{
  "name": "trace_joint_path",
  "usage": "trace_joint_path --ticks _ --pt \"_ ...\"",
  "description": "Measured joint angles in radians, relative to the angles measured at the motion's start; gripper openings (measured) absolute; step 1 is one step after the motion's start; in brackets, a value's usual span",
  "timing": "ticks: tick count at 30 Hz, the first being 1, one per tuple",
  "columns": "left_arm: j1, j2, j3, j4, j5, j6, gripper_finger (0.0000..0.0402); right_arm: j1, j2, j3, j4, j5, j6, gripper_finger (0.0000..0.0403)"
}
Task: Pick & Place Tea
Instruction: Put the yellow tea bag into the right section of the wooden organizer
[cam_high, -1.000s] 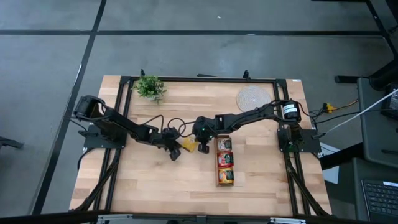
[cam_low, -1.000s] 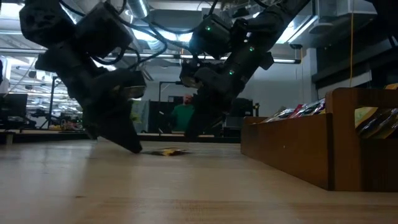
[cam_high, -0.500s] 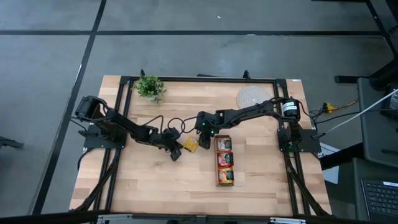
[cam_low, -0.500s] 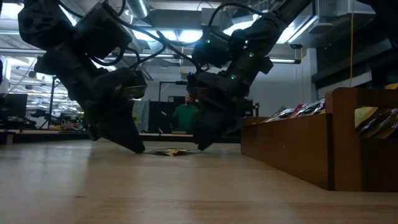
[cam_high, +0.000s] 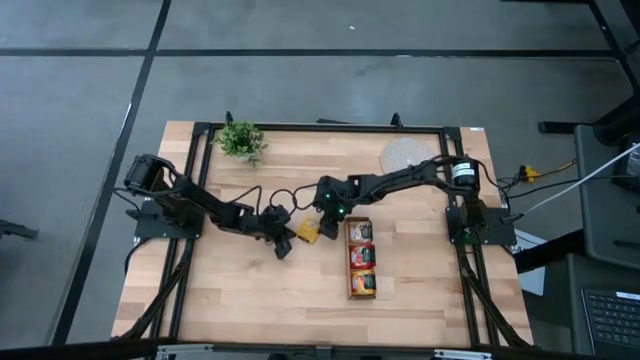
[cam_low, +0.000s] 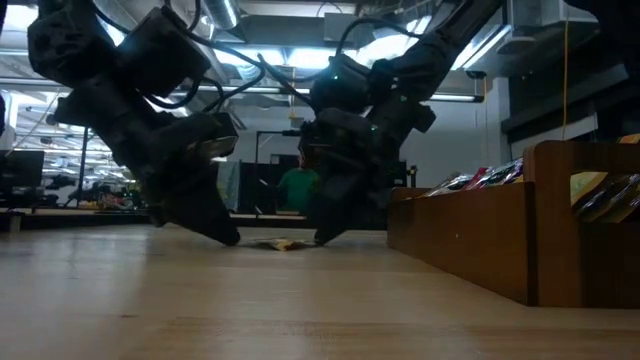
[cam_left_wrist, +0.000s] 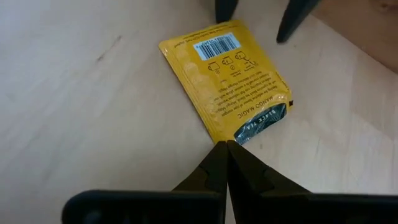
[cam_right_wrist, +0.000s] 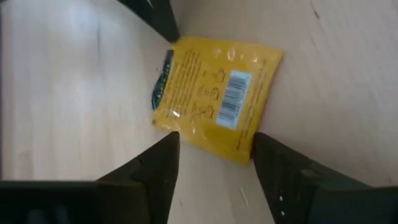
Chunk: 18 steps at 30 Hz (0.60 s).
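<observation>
One yellow tea sachet (cam_high: 307, 232) lies flat on the wooden table, barcode side up, between my two grippers. My left gripper (cam_left_wrist: 226, 146) is shut and slants down from the table's left, its tips at the sachet's edge. My right gripper (cam_right_wrist: 214, 140) is open and slants down from the right. Its two fingers (cam_right_wrist: 155, 165) stand along the sachet's right long edge, one by the barcode-end corner, the other toward the dark-banded end; I cannot tell whether they touch it. In the low view both grippers reach down to the sachet (cam_low: 283, 243). My left gripper's shut fingertips meet the sachet's long edge near its dark-banded end (cam_left_wrist: 219, 138), slanting down from the table's left. The sachet lies flat on the table. Whether the tips rest on the edge or only against it, I cannot tell.
The long wooden tray (cam_high: 349, 270), with tea sachets in its compartments, lies just right of the right gripper and rises as a wall in the low view (cam_low: 470, 240). A small plant (cam_high: 241, 140) and a round woven mat (cam_high: 405, 155) sit at the far edge.
My right gripper has sunk to the table at the sachet's right edge, has rolled, and its fingers have spread apart. My left gripper has stayed at the sachet's left edge, tipped a little. The sachet has stayed flat in place.
</observation>
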Motion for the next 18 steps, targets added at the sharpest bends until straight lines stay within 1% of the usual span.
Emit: trace_joint_path --ticks 4,11,15,18 --pt "0.014 0.001 0.001 0.008 -0.005 0.006 0.0002 -0.001 0.036 0.003 0.041 -0.048 0.015 0.0197" --pt "0.028 0.000 0.002 0.017 -0.001 0.022 0.0002 0.000 0.045 0.003 0.070 -0.052 0.017 0.0173" --pt "0.028 0.000 0.002 0.020 -0.002 0.025 0.0002 -0.004 0.047 0.002 0.074 -0.052 0.016 0.0142" --pt "0.028 0.000 0.002 0.024 -0.003 0.030 0.0002 -0.004 0.048 0.001 0.084 -0.050 0.016 0.0108"
